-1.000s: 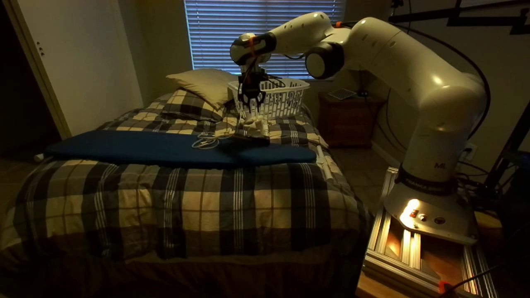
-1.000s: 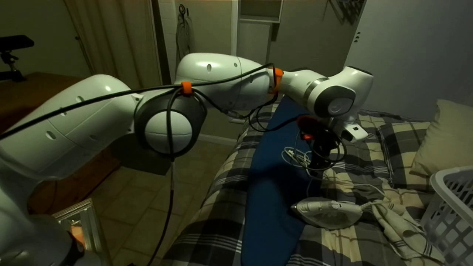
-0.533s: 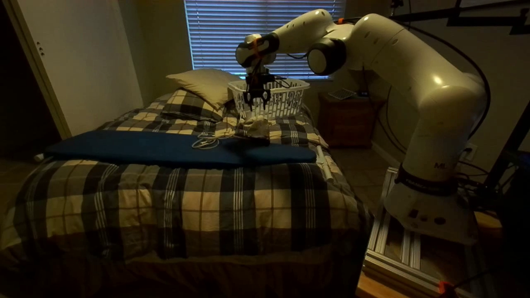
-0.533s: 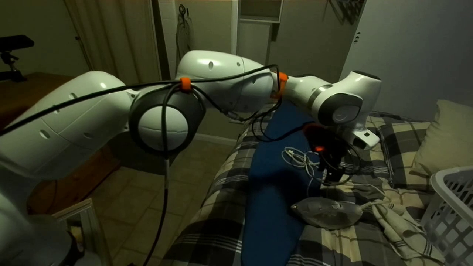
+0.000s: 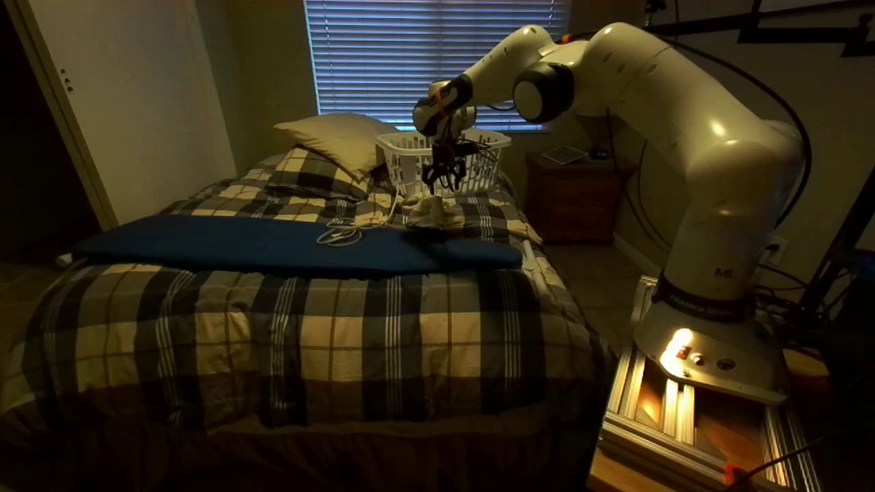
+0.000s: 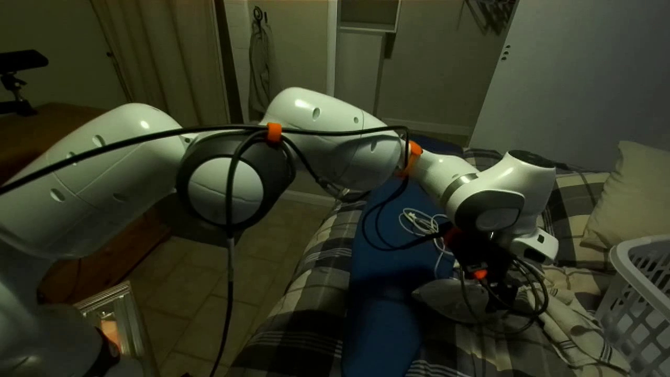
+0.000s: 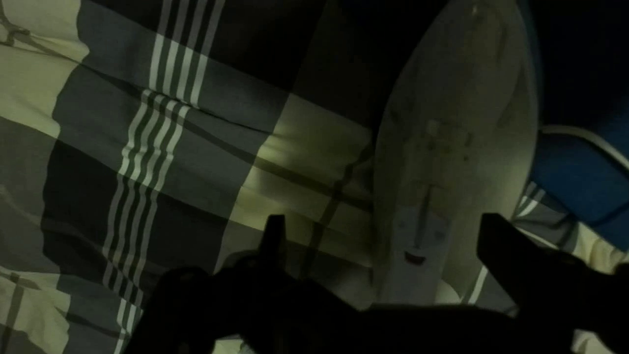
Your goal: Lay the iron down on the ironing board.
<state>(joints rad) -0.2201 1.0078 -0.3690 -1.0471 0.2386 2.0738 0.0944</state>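
A pale iron (image 7: 457, 128) with a pointed nose lies on the plaid bedspread, its nose reaching the edge of the ironing board. The navy ironing board (image 5: 205, 239) stretches flat across the bed. My gripper (image 7: 383, 219) hovers above the iron's rear part, jaws spread wide. One finger (image 7: 275, 241) is to the left of the iron, the other over its right side, and no grip on it shows. In an exterior view the black gripper (image 6: 500, 301) hides the back of the iron. A thin pale cord (image 6: 419, 220) is coiled on the board.
A white lattice laundry basket (image 5: 489, 147) stands just behind the gripper. A crumpled pale cloth (image 6: 576, 324) lies between iron and basket. Pillows (image 5: 335, 140) are at the head of the bed. A black cable (image 6: 542, 309) loops loosely around my wrist.
My arm has come down and across from beside the cord coil to above the iron. The iron, board and basket have stayed in place.
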